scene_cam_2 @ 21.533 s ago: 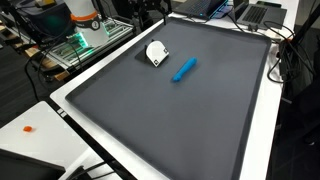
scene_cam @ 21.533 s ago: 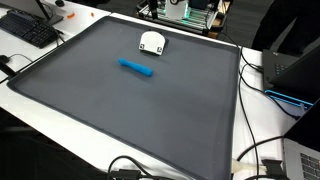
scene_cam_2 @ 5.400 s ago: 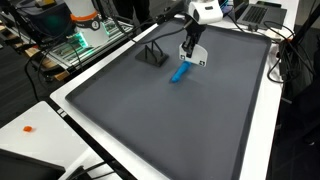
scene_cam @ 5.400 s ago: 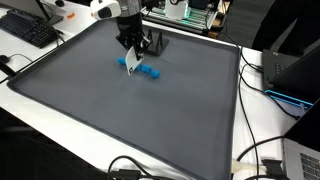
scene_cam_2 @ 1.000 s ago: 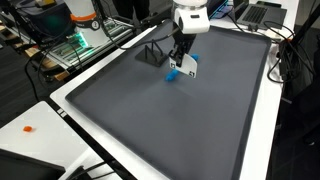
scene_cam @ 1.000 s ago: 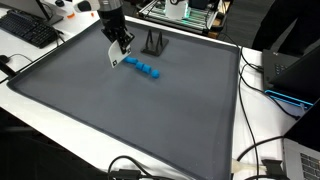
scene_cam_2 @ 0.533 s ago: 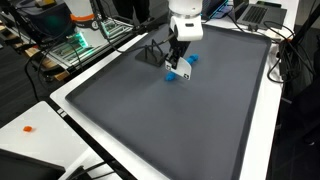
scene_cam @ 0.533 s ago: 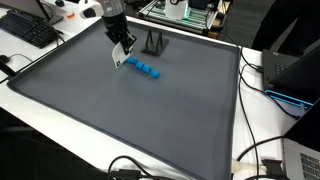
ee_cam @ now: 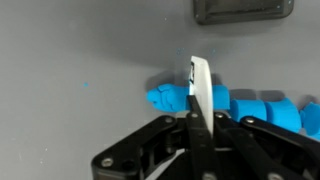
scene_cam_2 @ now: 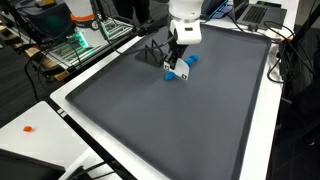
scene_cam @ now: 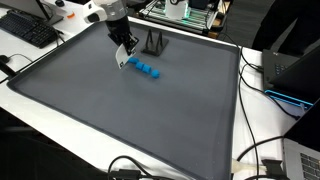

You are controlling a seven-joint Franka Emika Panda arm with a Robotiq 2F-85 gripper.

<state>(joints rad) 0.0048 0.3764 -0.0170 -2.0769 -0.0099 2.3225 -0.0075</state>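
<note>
My gripper [scene_cam: 124, 58] [scene_cam_2: 176, 62] is shut on a thin white flat piece [ee_cam: 199, 84], seen edge-on in the wrist view between the black fingers [ee_cam: 165, 140]. The piece [scene_cam_2: 172, 71] hangs just above the dark grey mat [scene_cam: 120, 120], at one end of a blue segmented bar [scene_cam: 146, 70] [scene_cam_2: 187, 64] [ee_cam: 255, 106] that lies flat on the mat. Whether the white piece touches the bar I cannot tell. An empty black wire stand [scene_cam: 153, 42] [scene_cam_2: 151, 50] sits behind the gripper; its base [ee_cam: 243, 10] shows at the top of the wrist view.
The mat lies on a white table [scene_cam_2: 60, 100]. A keyboard [scene_cam: 30, 30] and cables [scene_cam: 255, 160] lie off the mat's edges. A laptop [scene_cam: 295, 70] stands at one side, and green-lit equipment [scene_cam_2: 85, 40] behind the table.
The gripper has moved well across to the end of the blue bar and much lower, and has closed on the white piece. The bar, whole before, is now in segments; the stand has not moved.
</note>
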